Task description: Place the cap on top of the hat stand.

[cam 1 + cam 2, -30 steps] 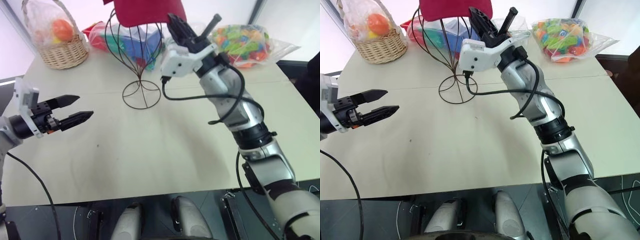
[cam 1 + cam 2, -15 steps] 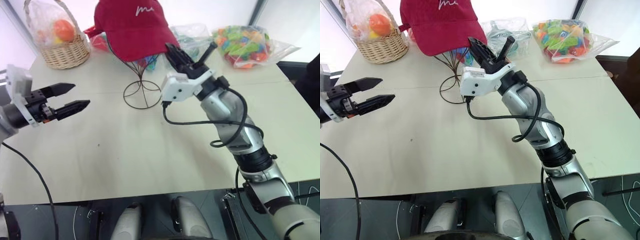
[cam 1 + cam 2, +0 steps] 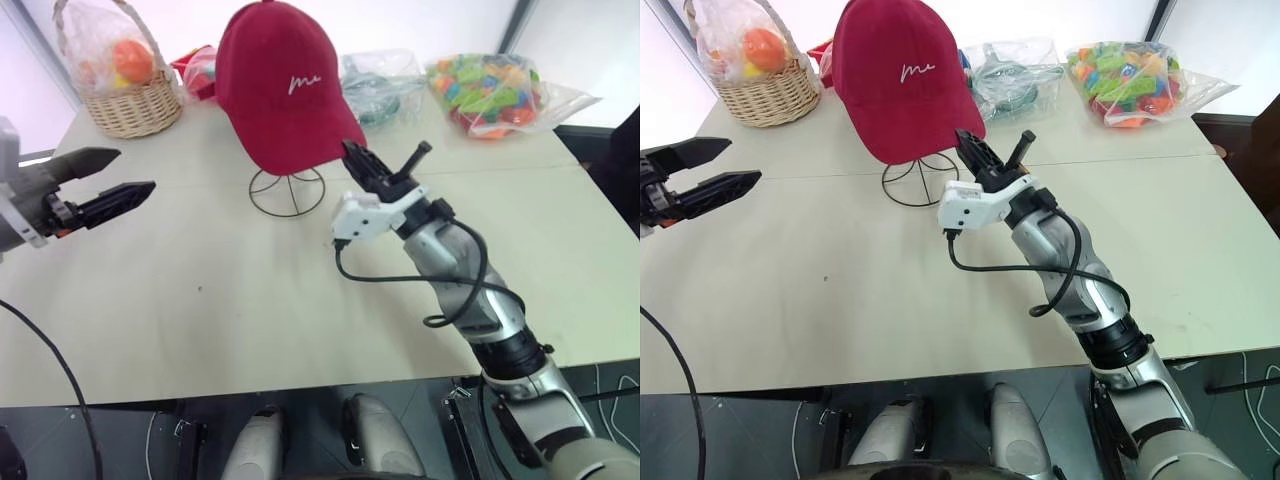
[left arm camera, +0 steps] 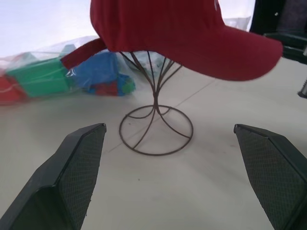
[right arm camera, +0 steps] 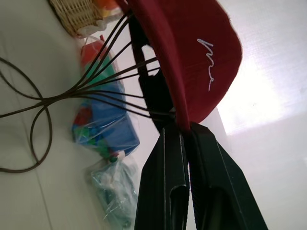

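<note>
A: From the head camera, where is the cap (image 3: pixel 280 90)?

B: It sits over the cage top of the hat stand (image 3: pixel 287 191), covering it; only the stem and the round wire base show beneath. The brim slopes down toward the right gripper (image 3: pixel 352 156).

A: And that gripper?

B: Its fingers are pressed together on the brim's edge, just beside the stand's base on the robot's right. The left gripper (image 3: pixel 112 178) hangs well apart from the stand on the robot's left, fingers spread, nothing between them.

A: Anything else near the stand?

B: A wicker basket (image 3: pixel 128 104) behind it to the left, a bag of coloured pieces (image 3: pixel 492 95) well to its right, all on the pale table (image 3: pixel 250 300).

A: The left wrist camera?

B: Two black fingertips (image 4: pixel 79 165) stand wide apart, empty. Between them, farther off, the stand's base rests on the table with the cap above it, brim jutting out.

A: The right wrist camera?

B: The fingers (image 5: pixel 165 177) are clamped on the cap's brim edge, close by the stand's wires.
</note>
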Motion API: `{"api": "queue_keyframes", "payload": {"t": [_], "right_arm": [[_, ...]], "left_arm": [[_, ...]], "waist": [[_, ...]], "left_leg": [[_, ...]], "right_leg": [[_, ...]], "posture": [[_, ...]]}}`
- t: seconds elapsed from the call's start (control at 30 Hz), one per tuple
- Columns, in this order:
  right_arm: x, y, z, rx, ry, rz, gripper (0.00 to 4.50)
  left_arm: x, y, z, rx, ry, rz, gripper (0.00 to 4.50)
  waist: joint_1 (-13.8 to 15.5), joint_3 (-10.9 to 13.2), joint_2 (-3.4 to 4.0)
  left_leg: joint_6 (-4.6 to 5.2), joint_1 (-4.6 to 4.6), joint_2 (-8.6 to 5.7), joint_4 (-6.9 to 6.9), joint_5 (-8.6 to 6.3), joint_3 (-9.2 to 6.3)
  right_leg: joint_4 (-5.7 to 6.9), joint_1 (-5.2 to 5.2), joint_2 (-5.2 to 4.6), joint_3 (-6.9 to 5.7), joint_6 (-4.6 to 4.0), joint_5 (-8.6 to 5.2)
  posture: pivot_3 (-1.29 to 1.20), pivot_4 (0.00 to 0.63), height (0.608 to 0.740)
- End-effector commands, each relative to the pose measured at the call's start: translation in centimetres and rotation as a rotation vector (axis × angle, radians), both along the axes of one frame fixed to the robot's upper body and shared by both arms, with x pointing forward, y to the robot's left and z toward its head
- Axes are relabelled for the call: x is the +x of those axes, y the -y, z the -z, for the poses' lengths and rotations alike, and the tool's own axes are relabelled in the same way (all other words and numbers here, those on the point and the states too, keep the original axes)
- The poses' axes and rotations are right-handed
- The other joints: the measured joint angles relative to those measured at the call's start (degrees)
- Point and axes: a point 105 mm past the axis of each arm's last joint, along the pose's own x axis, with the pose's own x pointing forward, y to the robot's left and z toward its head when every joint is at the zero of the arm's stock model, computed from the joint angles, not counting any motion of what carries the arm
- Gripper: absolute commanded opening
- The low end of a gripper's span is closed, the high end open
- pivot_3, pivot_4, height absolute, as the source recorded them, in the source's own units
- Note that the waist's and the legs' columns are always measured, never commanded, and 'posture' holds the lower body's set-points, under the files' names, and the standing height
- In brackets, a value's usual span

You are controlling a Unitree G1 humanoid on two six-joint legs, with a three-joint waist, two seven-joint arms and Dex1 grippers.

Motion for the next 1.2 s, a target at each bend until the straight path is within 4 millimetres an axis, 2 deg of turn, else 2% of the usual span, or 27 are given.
{"api": "queue_keyframes", "payload": {"t": [0.03,0.4,0.6,0.73,0.93,1.07,1.2], "right_arm": [[-0.2,0.2,0.7,-0.033,-0.021,0.012,0.04],[-1.1,-0.9,0.6,-0.088,0.002,-0.029,0.04],[-0.6,1.4,1.4,-0.12,-0.027,0.025,0.04],[-1.0,2.8,2.0,-0.153,-0.053,0.031,0.04],[-2.3,1.5,1.5,-0.116,-0.056,-0.05,0.04],[-2.1,0.9,0.3,-0.088,-0.01,-0.065,0.04],[-1.4,0.2,0.4,-0.115,-0.016,-0.076,0.04]], "left_arm": [[-0.4,0.1,-1.2,0.002,0.047,0.003,4.5],[0.2,0.5,-1.2,-0.009,0.047,0.021,4.5],[0.4,0.7,-0.7,-0.017,0.04,0.03,4.5],[0.6,0.7,-0.5,-0.02,0.037,0.033,4.5],[0.8,0.8,-0.2,-0.027,0.037,0.038,4.5],[0.9,0.9,-0.1,-0.03,0.037,0.041,4.5],[0.9,0.9,0.0,-0.032,0.037,0.041,4.5]], "waist": [[0.1,0.0,0.0],[0.9,0.0,-0.02],[1.0,0.0,-0.02],[1.3,-0.1,-0.1],[1.1,-0.1,-0.11],[1.1,-0.1,-0.11],[1.1,-0.1,-0.11]], "left_leg": [[0.0,0.0,0.0,0.01,0.0,0.01],[0.0,0.07,0.0,0.02,0.0,0.03],[0.0,0.07,0.0,0.03,0.0,0.03],[0.0,0.07,-0.01,0.04,0.0,0.01],[0.06,0.46,0.0,0.0,-0.03,0.02],[0.28,0.78,0.0,-0.06,-0.16,0.01],[0.16,0.78,0.0,-0.05,-0.1,0.01]], "right_leg": [[0.0,0.01,0.0,0.0,0.0,0.01],[-0.01,0.06,0.01,0.0,0.0,0.02],[-0.01,0.06,0.01,0.0,0.0,0.02],[-0.03,0.12,0.0,0.0,0.0,0.02],[-0.05,0.47,0.02,0.0,0.0,0.02],[-0.14,0.79,0.02,0.0,0.0,0.02],[-0.15,0.79,0.02,0.0,0.0,0.02]], "posture": [[0.0,0.15,0.739],[0.0,0.15,0.739],[0.0,0.15,0.739],[0.0,0.15,0.739],[0.0,0.15,0.739],[0.0,0.15,0.739],[0.0,0.15,0.739]]}}
